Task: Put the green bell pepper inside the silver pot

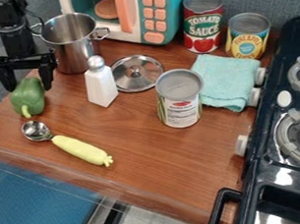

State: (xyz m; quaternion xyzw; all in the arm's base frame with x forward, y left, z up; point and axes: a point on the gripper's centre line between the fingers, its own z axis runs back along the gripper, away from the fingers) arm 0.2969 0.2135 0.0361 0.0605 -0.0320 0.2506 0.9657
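Gripper position: upper left of the camera view, gripper (pixel 29 89) pointing down over the green bell pepper (pixel 28 99).
Finger state: open, standing apart at either side of the pepper's upper part; contact pressure cannot be determined.
Pepper location: outside the silver pot (pixel 70 47), near the left edge of the worktop (pixel 153 150), stem end toward the camera.
Pot: upright, uncovered, two side handles, beyond the pepper.
Pot lid: metal lid (pixel 138 73) flat on the worktop, behind the white shaker (pixel 100 85) and to its right.
Spoon: yellow-handled spoon (pixel 80 149), bowl end nearest the pepper.
Metal-topped can: can (pixel 180 104) upright, beside the teal cloth (pixel 227 80).
Stove: black stove (pixel 267 173), right side.
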